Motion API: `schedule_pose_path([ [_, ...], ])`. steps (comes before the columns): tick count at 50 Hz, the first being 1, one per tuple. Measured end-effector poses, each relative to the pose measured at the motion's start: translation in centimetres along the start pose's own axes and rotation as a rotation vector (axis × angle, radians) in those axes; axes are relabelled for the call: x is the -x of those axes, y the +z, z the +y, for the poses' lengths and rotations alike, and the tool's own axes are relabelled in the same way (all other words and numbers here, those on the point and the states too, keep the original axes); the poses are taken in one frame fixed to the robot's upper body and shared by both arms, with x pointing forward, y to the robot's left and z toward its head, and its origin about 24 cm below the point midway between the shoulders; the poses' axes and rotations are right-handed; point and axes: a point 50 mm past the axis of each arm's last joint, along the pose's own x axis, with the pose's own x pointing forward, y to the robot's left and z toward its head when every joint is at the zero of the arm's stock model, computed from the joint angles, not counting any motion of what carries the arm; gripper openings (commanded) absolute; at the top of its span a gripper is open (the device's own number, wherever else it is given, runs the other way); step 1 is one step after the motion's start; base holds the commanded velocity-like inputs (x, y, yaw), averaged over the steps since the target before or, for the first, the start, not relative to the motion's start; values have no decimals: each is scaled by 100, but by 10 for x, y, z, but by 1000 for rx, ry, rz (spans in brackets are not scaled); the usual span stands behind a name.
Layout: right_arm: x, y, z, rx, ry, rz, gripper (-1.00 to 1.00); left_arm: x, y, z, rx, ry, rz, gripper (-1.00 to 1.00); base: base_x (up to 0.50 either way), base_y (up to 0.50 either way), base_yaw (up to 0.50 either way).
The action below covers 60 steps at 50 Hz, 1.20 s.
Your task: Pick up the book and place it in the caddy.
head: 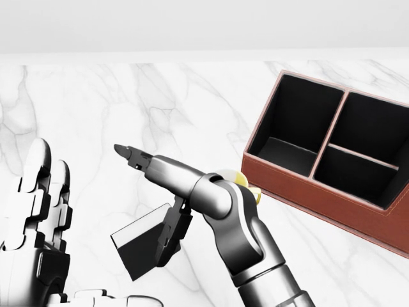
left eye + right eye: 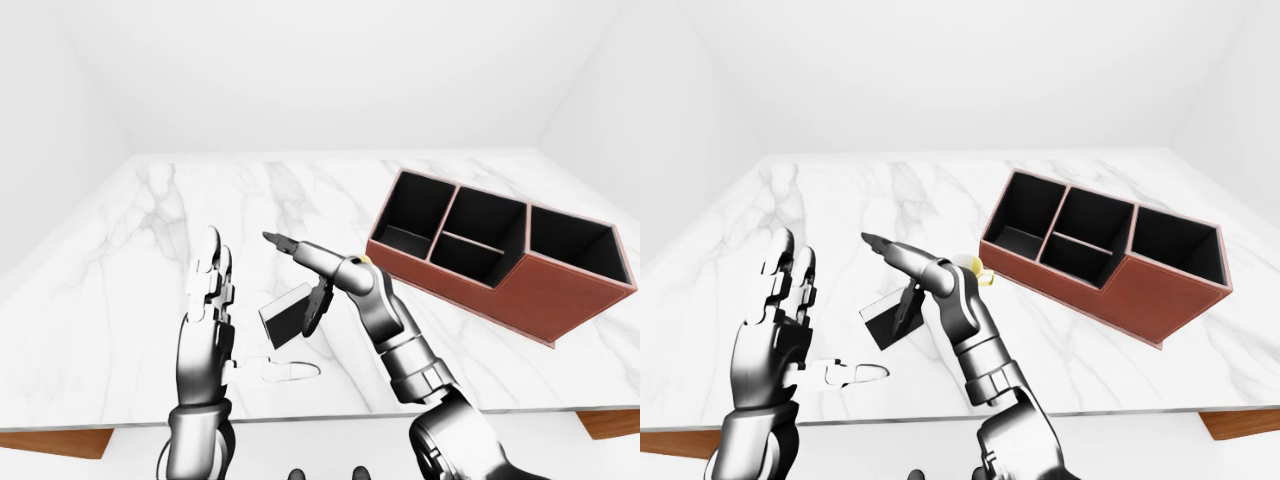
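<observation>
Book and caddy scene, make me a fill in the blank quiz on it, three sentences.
1. The dark book is being reached for by the robot's ____ hand.
2. The left hand has its fingers ____.
3. The brown caddy stands on a white ____ table.

Missing words: right; open; marble

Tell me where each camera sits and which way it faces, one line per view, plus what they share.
Left-eye view: on the head, looking down over the marble table; shows both arms, the open left hand, the right hand near the book.
Right-eye view: the paired eye, nearly the same scene, with the caddy at right.
Head view: also head-mounted, closer, cropping the left hand at the bottom-left edge.
Shared: all three show book, caddy and both hands.
</observation>
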Motion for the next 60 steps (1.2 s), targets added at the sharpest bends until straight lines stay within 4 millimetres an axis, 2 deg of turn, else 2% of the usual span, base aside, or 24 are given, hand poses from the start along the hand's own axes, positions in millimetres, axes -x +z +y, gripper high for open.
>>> schedule_pose_path([
  [23,-19,-19,2,-31,45,118,100,11,0,5,-3,26,4,100,0,0,0],
  [60,-34,-30,30,35,168,245,100,11,-1,5,-4,29,0,100,0,0,0],
])
